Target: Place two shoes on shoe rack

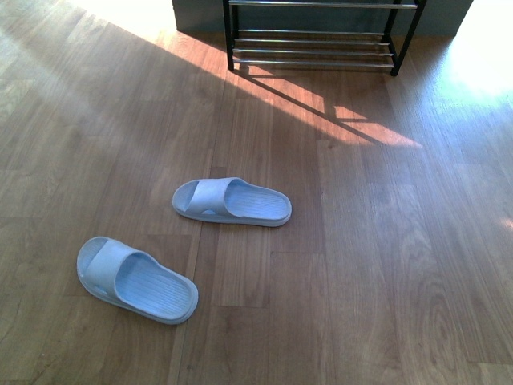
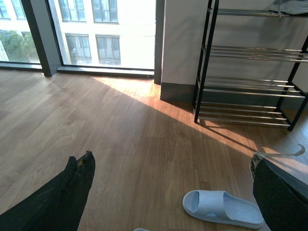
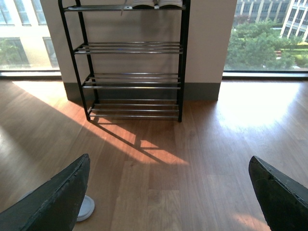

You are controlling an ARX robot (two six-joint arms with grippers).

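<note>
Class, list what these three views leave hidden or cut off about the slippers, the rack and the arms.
- Front view: the shoe rack is cut by the top edge; only its lowest bars show. Neither arm appears.
- Left wrist view: the nearer slipper is a sliver at the frame edge.
- Right wrist view: a slipper sits mostly behind a gripper finger; pale things on the top shelf are cropped, unidentifiable.

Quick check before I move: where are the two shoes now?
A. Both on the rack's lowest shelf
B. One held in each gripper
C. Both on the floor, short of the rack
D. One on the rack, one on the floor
C: the farther slide and the nearer slide, both pale blue, lie apart on the wooden floor, well in front of the shoe rack, whose lower shelves are bare.
</note>
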